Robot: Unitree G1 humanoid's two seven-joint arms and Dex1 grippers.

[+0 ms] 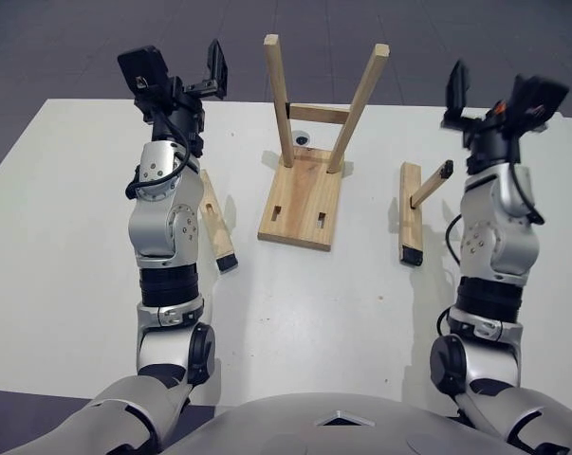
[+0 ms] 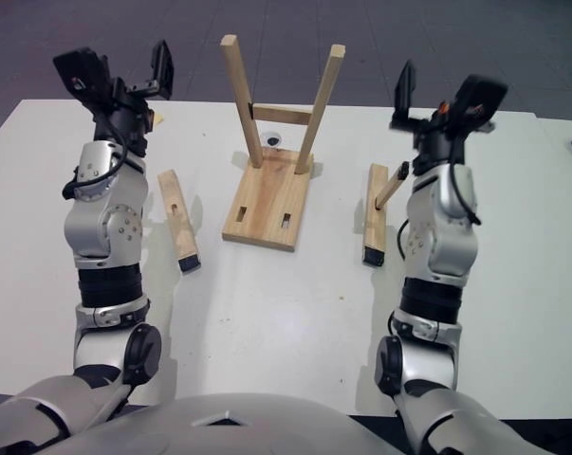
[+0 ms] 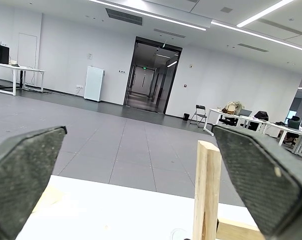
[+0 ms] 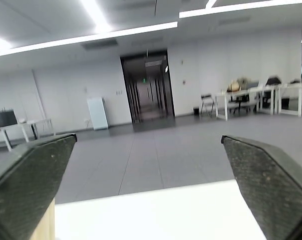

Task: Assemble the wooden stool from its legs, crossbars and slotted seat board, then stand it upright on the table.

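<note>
— Stool parts?
— I log the seat board point(image 1: 302, 197) lying flat at the centre of the white table point(image 1: 295, 313). Two legs point(image 1: 279, 95) stand from its far end, with a crossbar point(image 1: 317, 113) between them. Loose leg point(image 1: 216, 227) lying at 9 o'clock. Another leg point(image 1: 410, 223) at 3 o'clock, with a short bar point(image 1: 432, 183) angling up. Small dark round item point(image 1: 303, 139) at 12.
— Grippers?
— Left gripper point(image 3: 138, 132) and right gripper point(image 4: 148, 140) are raised on either side, both spread wide, holding nothing.
— Room?
— My wrist cameras add a grey tiled floor point(image 3: 120, 155), a dark doorway point(image 3: 151, 75), desks point(image 3: 241, 120) and strip lights point(image 4: 115, 32). The head views give the tabletop layout.
</note>
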